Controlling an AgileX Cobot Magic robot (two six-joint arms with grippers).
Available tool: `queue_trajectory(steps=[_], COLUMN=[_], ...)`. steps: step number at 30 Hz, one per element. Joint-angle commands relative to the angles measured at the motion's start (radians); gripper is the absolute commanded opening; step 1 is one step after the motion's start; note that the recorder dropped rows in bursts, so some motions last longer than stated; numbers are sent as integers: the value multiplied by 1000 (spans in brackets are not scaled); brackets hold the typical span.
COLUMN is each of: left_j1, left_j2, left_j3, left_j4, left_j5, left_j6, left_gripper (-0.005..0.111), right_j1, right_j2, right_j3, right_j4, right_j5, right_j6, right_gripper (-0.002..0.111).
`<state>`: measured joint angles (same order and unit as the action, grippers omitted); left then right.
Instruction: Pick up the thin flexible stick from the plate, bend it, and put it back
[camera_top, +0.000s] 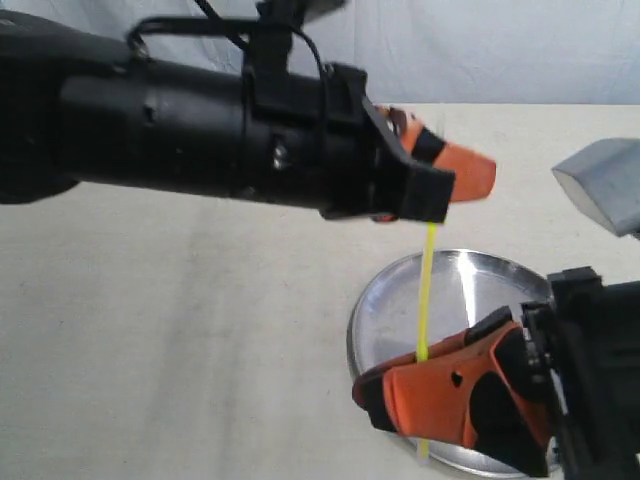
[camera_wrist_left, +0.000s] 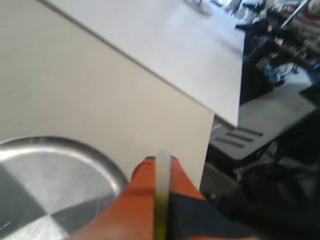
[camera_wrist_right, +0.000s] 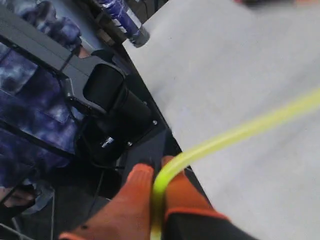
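Note:
The thin flexible stick (camera_top: 427, 290) is a yellow strand held roughly level above the plate (camera_top: 480, 290), a shiny silver round dish on the white table. My left gripper (camera_top: 470, 172) is shut on one end of the stick; in the left wrist view the strand (camera_wrist_left: 161, 200) lies between the orange fingers (camera_wrist_left: 145, 185) up to the gripper's tip (camera_wrist_left: 160, 162), with the plate's rim (camera_wrist_left: 75, 145) beside it. My right gripper (camera_top: 385, 390) is shut near the other end, and a short tip (camera_top: 423, 450) pokes out beyond it. In the right wrist view the stick (camera_wrist_right: 240, 131) curves sideways out of the shut gripper (camera_wrist_right: 155, 170).
A grey angular part of the right arm is above the table. The left arm's black body (camera_top: 200, 130) spans the upper part of the exterior view. The table edge (camera_wrist_left: 210, 107) drops off to dark equipment.

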<state>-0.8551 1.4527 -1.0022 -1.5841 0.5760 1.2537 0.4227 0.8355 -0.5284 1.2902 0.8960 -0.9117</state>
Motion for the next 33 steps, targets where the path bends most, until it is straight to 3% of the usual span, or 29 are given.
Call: queue_trajectory(steps=[1,4,9,13,18,22,26,29,33], left_j1=[-72,-84,-84,-84,-84,-84,-84,-84,-84], left_j2=[42,33,-24,-69,-69,-46,-23,-18,-25], left_j3=[7,7,3,-45,-90,-80,-47,-13,5], left_j4=[265,289,160,-2,-134,-64,96,214,236], left_j5=[-36,-66,-58,-58,-56,-102,-207,-241,-115], left_j6=[-79,-138,-103,33,198,197,114,-22,-95], left_gripper=[0,0,0,0,0,0,0,0,0], right_j1=[-3,-3,-3,-3,-3,-3,-3,-3,-3], right_j2=[-87,-135,-136,-99,-23,-6,-48,-111,-161], right_j3=[-78,-117,-121,-98,-85,-85,-93,-105,-112], right_j4=[-84,-316,-682,-661,-487,-332,-296,-348,-631], right_j5=[-123,-161,-105,-75,-74,-76,-83,-126,-181], right_j6=[87,291,624,628,471,311,281,324,585], right_gripper=[-1,-1,-1,-1,-1,-1,-1,-1,-1])
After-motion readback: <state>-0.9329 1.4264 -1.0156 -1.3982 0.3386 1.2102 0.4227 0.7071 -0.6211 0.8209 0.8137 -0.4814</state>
